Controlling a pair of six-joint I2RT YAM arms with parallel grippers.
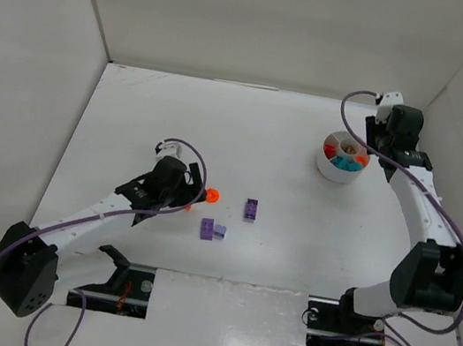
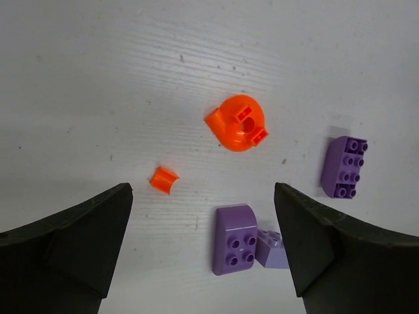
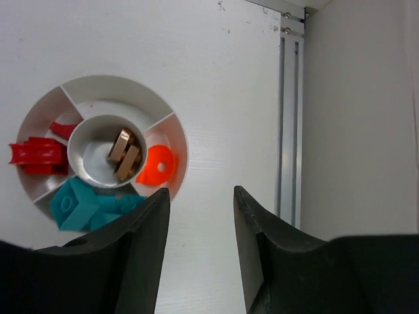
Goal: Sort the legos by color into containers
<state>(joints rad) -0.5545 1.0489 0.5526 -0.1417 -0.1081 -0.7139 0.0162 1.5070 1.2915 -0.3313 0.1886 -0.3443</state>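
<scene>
Legos (image 2: 344,167), orange pieces (image 2: 239,123) and purple bricks (image 2: 234,239) loose on table (image 2: 98,65) under left gripper (image 2: 203,196), jaws wide, empty, others sorted in dish (image 3: 108,91), right gripper (image 3: 201,196) beside it, jaws parted, empty

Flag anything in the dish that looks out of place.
Two tan bricks sit in the central hub of the dish, not in a wedge like the red bricks, teal bricks and orange piece. Nothing looks spilled or broken.

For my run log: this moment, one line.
left gripper open near round orange plastic brick | right gripper open near round white dish
</scene>
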